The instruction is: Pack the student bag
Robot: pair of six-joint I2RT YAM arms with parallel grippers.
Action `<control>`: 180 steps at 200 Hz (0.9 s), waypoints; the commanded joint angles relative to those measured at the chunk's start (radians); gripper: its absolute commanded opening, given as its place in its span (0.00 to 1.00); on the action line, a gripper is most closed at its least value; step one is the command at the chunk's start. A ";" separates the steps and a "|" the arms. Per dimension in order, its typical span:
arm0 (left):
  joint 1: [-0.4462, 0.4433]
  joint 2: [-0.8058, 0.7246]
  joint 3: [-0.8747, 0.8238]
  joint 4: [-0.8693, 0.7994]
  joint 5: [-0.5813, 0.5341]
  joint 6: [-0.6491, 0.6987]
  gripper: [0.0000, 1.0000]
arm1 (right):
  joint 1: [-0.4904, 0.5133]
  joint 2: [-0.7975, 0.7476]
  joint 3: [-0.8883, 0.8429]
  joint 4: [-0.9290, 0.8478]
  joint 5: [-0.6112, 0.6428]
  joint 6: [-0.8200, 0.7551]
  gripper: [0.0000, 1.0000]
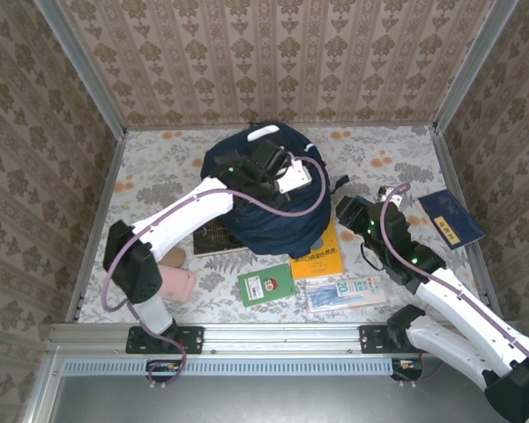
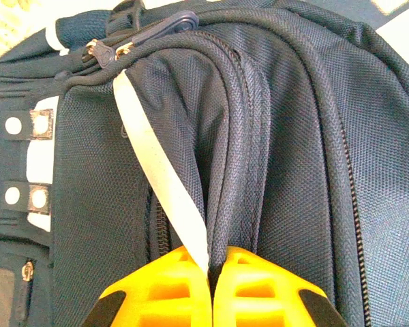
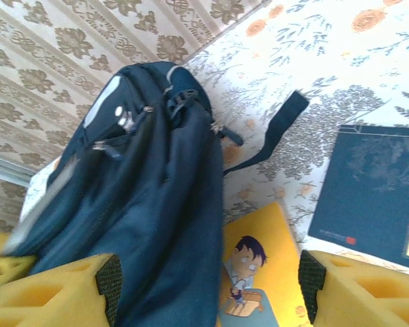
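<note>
The student bag (image 1: 264,198), a navy-blue backpack with white stripes, lies mid-table. My left gripper (image 1: 266,172) grips its top and is moving it. In the left wrist view its yellow fingers (image 2: 252,289) are pressed together, with a fold of the bag's zipper seam (image 2: 232,170) and a white stripe (image 2: 157,170) pinched between them. My right gripper (image 1: 346,210) hovers at the bag's right side. In the right wrist view it stands open (image 3: 204,286), with nothing held, over the bag's edge (image 3: 143,204) and a yellow book (image 3: 259,272).
The yellow book (image 1: 322,256) lies half under the bag. A navy notebook (image 1: 450,218) sits at the right, a green card (image 1: 267,285) and a packet (image 1: 344,293) near the front, a dark book (image 1: 213,238) and a pink item (image 1: 176,282) at the left. A loose strap (image 3: 273,133) trails right.
</note>
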 commanded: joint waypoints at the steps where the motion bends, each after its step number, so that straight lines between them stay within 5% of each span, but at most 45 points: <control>1: 0.003 -0.118 -0.070 0.108 0.012 0.095 0.00 | -0.041 0.024 0.056 -0.063 -0.034 -0.034 0.70; 49: 0.000 -0.241 -0.239 0.161 0.003 0.200 0.00 | -0.189 0.232 0.172 -0.094 -0.442 -0.062 0.73; 88: 0.005 -0.330 -0.326 0.120 0.019 0.312 0.00 | -0.205 0.383 0.236 -0.081 -0.620 -0.066 0.69; 123: 0.027 -0.423 -0.441 0.144 0.054 0.318 0.00 | -0.217 0.451 0.216 -0.026 -0.655 -0.065 0.63; 159: 0.120 -0.493 -0.519 0.206 0.054 0.200 0.00 | -0.213 0.445 0.036 0.354 -0.650 -0.159 0.64; 180: 0.131 -0.516 -0.558 0.203 0.045 0.210 0.25 | -0.206 0.438 0.002 0.444 -0.595 -0.207 0.63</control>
